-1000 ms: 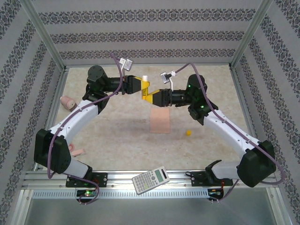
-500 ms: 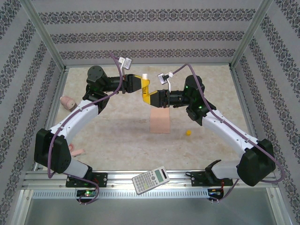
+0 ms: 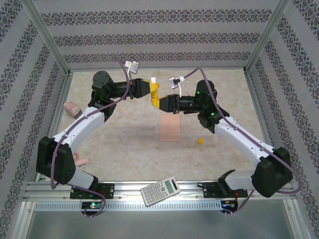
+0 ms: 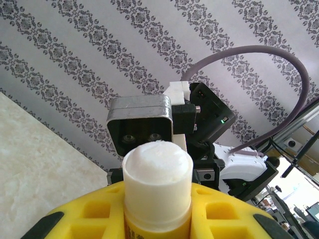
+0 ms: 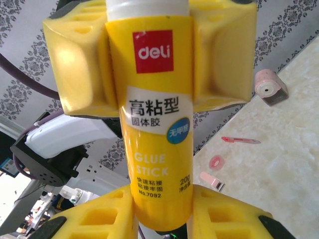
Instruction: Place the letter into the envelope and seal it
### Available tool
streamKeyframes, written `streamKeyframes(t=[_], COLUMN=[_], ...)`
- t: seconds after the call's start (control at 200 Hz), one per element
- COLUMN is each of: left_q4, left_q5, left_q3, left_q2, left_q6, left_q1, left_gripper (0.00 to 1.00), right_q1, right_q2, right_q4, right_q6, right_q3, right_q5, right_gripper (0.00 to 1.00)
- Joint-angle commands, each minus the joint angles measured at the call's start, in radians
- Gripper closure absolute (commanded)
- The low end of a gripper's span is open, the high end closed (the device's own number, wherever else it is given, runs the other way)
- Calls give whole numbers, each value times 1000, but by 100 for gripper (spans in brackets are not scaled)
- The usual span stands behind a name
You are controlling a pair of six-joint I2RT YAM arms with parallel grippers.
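The right end effector (image 5: 162, 205) has just closed on the base of the yellow plastic glue stick (image 5: 157, 124), and the left end effector (image 3: 153, 92) clamps its top. Twisting up the glue for sealing seems next. The pale peach paper envelope (image 3: 169, 127) lies flat at the middle of the bench (image 3: 114, 144).

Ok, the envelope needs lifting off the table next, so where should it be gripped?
Likely the near short edge of the envelope, coming in low from the arm-base side: it lies flat and thin, and that edge is unobstructed.

Bright, even light; soft shadows.
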Motion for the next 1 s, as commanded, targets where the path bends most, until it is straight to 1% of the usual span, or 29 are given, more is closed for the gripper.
streamKeyframes(t=[0.0,0.155,0.29,0.48,0.684,0.824,0.894,0.994], left_q4=[14,-41,-99,-227,-329,-514,-596,-614], left_q5=[-5,-23,-50,-104,-183,-256,-296,-328], left_q3=[-22,-24,-22,-3,0,42,64,63], left_q2=[-22,-37,-50,-65,-72,-79,-81,-81], left_q6=[23,63,98,172,226,338,382,390], left_q1=[1,0,-3,-17,-39,-63,-76,-85], left_gripper=[100,100,100,100,100,100,100,100], right_q1=[13,17,30,60,106,144,164,188], right_q2=[-12,-15,-20,-29,-40,-39,-35,-23], right_q4=[75,61,0,-110,-235,-334,-355,-360], right_q6=[-20,-32,-74,-153,-235,-284,-295,-294], right_q3=[12,13,25,52,87,114,119,117], right_q5=[27,56,102,192,328,450,514,579], right_gripper=[76,77,79,80,80,80,80,80])
